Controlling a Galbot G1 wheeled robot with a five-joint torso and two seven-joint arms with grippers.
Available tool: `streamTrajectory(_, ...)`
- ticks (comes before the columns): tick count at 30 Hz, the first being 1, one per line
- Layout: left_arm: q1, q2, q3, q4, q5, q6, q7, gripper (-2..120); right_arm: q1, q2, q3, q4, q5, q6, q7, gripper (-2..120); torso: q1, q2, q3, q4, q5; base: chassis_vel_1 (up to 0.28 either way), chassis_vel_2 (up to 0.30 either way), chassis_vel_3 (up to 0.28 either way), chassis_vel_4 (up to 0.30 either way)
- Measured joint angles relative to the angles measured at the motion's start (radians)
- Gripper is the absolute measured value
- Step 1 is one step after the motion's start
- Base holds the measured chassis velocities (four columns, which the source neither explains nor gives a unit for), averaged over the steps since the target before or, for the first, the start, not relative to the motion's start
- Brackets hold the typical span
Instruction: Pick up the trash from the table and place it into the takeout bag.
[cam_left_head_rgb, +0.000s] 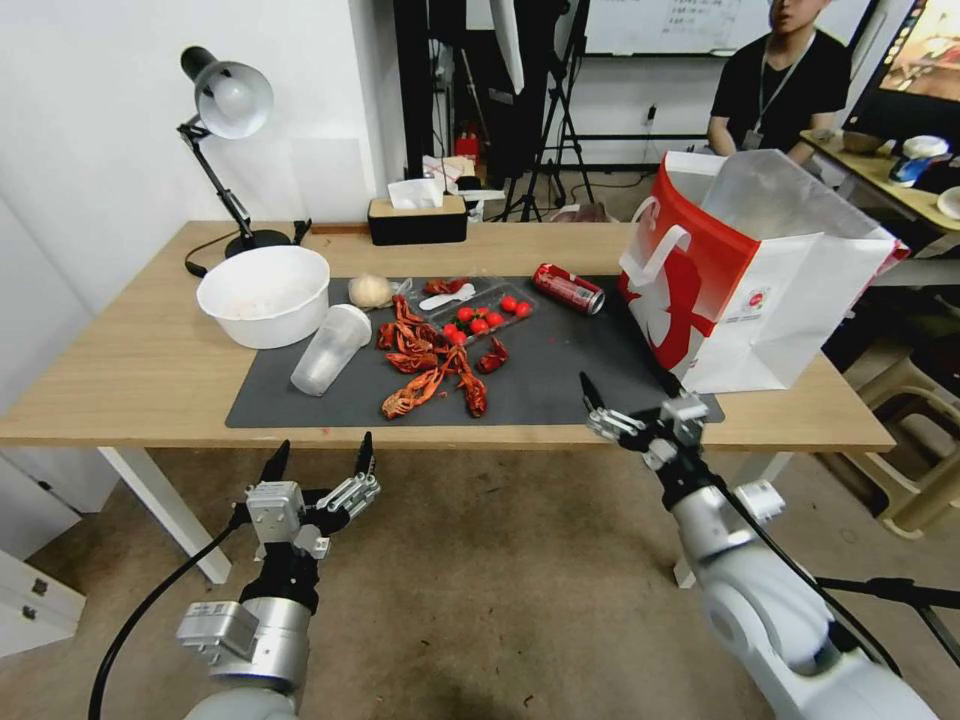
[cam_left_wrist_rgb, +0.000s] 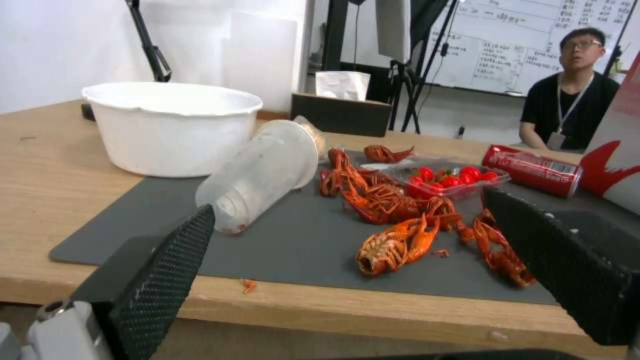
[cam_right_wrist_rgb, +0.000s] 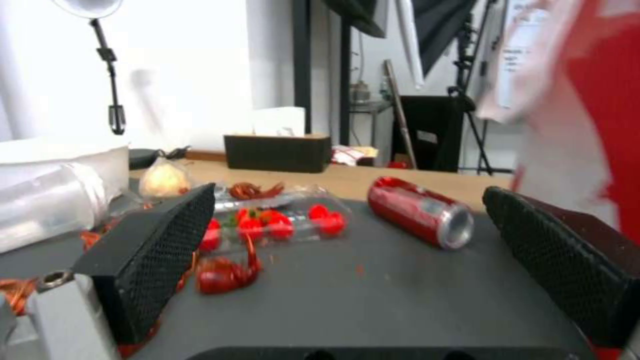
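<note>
On the table's (cam_left_head_rgb: 150, 370) dark grey mat (cam_left_head_rgb: 560, 380) lies the trash: a clear plastic cup (cam_left_head_rgb: 330, 348) (cam_left_wrist_rgb: 263, 172) on its side, red crayfish shells (cam_left_head_rgb: 430, 365) (cam_left_wrist_rgb: 393, 240), a clear tray of cherry tomatoes (cam_left_head_rgb: 488, 312) (cam_right_wrist_rgb: 280, 220) and a red can (cam_left_head_rgb: 567, 288) (cam_right_wrist_rgb: 420, 210), with a white round bowl at the mat's left edge. The takeout bag (cam_left_head_rgb: 750, 270) stands open at the mat's right end. My left gripper (cam_left_head_rgb: 323, 447) (cam_left_wrist_rgb: 347, 210) hangs open in front of the table's front edge. My right gripper (cam_left_head_rgb: 627, 392) (cam_right_wrist_rgb: 348, 192) is open over the front right of the mat, beside the bag.
A desk lamp (cam_left_head_rgb: 228, 100) and a black tissue box (cam_left_head_rgb: 417, 220) stand along the table's back edge. A small wrapped beige lump (cam_left_head_rgb: 370, 290) and a white spoon (cam_left_head_rgb: 447, 297) lie on the mat. A stool (cam_left_head_rgb: 915, 400) stands to the right of the table.
</note>
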Motion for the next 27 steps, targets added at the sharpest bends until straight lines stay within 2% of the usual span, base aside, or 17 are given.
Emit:
streamTrajectory(2, 0.0, -0.001, 0.0, 0.0, 0.001, 0.0, 0.0, 100, 0.021, -0.005, -0.01, -0.008, 0.003, -0.006, 0.001, 100, 0.0, 0.0, 0.0, 0.0, 0.0, 0.0, 0.0, 0.0, 0.0)
streamTrajectory(9, 0.008, 0.002, 0.002, -0.014, 0.003, 0.001, 0.0, 100, 0.251, -0.037, -0.115, -0.106, 0.076, -0.104, 0.009, 100, 0.0, 0.0, 0.0, 0.0, 0.0, 0.0, 0.0, 0.0, 0.0)
streamTrajectory(27, 0.007, -0.001, -0.013, -0.016, -0.001, 0.003, -0.001, 100, 0.517, -0.016, -0.245, -0.272, 0.115, -0.191, 0.051, 100, 0.0, 0.0, 0.0, -0.0001, -0.0001, 0.0, 0.0, 0.0, 0.0)
